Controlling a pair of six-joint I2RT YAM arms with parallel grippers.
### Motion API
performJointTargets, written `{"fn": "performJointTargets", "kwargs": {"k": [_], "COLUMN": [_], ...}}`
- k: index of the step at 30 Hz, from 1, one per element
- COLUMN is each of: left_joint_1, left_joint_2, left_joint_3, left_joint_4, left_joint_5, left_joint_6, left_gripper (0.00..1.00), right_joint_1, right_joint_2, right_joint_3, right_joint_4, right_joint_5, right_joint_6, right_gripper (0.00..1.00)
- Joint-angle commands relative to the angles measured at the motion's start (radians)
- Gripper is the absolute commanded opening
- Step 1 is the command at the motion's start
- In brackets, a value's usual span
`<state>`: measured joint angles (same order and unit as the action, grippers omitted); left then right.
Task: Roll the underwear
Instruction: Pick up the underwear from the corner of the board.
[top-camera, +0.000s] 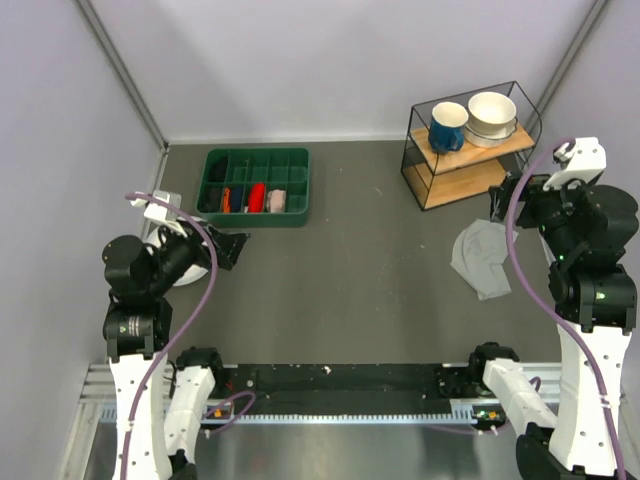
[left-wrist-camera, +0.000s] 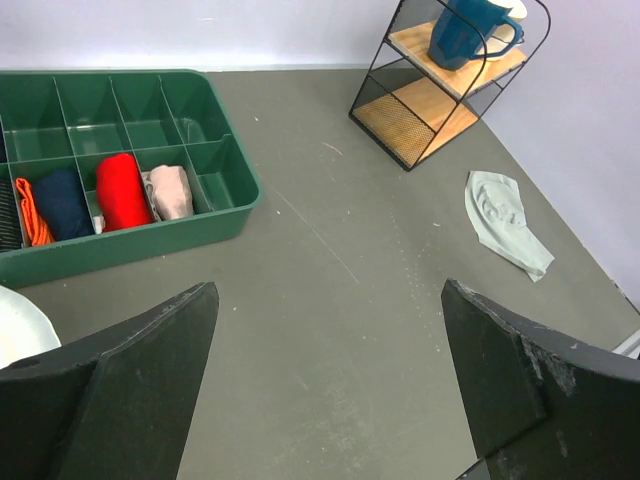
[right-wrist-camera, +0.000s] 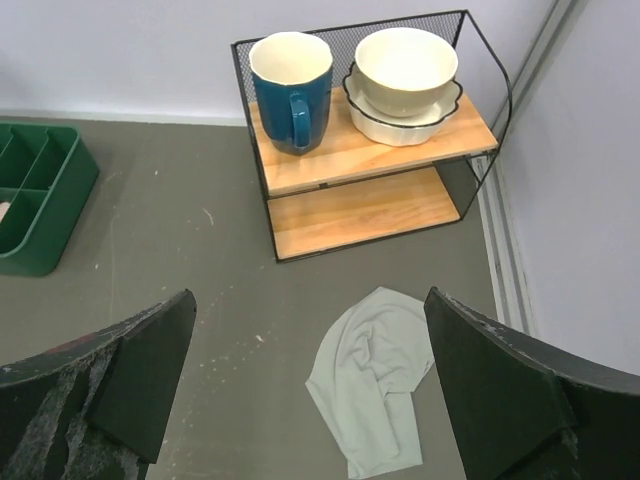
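The underwear (top-camera: 482, 260) lay loose and rumpled on the table (top-camera: 340, 290), unrolled, at about 3 o'clock from the table's middle in the top view. It sat near the rack (top-camera: 470, 160), at the rack's 6 o'clock, and did not touch it. No gripper touched it.

The right gripper (right-wrist-camera: 308, 300) hung above the table with its jaws spread wide and nothing between them. In the right wrist view the underwear (right-wrist-camera: 372, 375) showed between the two fingers, toward 5 o'clock, and the rack (right-wrist-camera: 370, 150) stood at 12 o'clock.

The left gripper (left-wrist-camera: 328, 295) was also wide and empty, held over bare table on the left side. From the left wrist view the underwear (left-wrist-camera: 505, 222) lay well apart from it at 2 o'clock.

The tray (top-camera: 256, 218) stood at 11 o'clock from the table's middle. In its near row, seen from the left wrist, lay an orange roll (left-wrist-camera: 30, 210), a dark roll (left-wrist-camera: 62, 200), a red roll (left-wrist-camera: 122, 190) and a pink roll (left-wrist-camera: 172, 190), one after another toward 3 o'clock. Its far row held a black item at its left end.

On the rack's top shelf a blue mug (right-wrist-camera: 290, 78) stood upright, with a cream bowl (right-wrist-camera: 405, 68) at its 3 o'clock, set in a scalloped plate (right-wrist-camera: 440, 120). The lower shelf held nothing visible.
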<state>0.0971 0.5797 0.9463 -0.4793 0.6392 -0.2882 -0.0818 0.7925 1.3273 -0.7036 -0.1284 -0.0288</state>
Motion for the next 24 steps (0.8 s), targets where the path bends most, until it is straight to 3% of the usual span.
{"fn": "performJointTargets", "kwargs": {"k": [1,3,7,14,19,24], "left_joint_1": [0.000,-0.002,0.000,-0.002,-0.002,-0.002], "left_joint_2": [-0.015,-0.018,-0.023,-0.024,0.002,0.057], "left_joint_3": [0.034,0.034,0.023,-0.010,-0.166,-0.276], "left_joint_4": [0.012,0.007,0.004,0.021,0.119,0.186], "left_joint_5": [-0.007,-0.019,-0.033,-0.041,-0.018,0.013], "left_joint_6": [0.017,0.024,0.023,0.020,0.015,0.018], "left_gripper": [0.99,0.99,0.99,0.99,0.99,0.97], "right_joint_1": [-0.012,-0.012,-0.018,-0.022,-0.022,-0.021], "right_joint_2": [-0.007,-0.009,-0.007,0.010,0.088,0.194], "right_joint_3": [-0.005,-0.005,-0.002,-0.014,-0.089,-0.209], "right_joint_4": [0.000,-0.008,-0.045,-0.181,-0.221,-0.275], "right_joint_5": [-0.059,-0.088,-0.317,-0.597,-0.394,-0.180], "right_joint_6": [0.001,-0.032,-0.121,-0.389,-0.485,-0.609], "right_gripper": [0.99,0.99,0.99,0.99,0.99,0.82]}}
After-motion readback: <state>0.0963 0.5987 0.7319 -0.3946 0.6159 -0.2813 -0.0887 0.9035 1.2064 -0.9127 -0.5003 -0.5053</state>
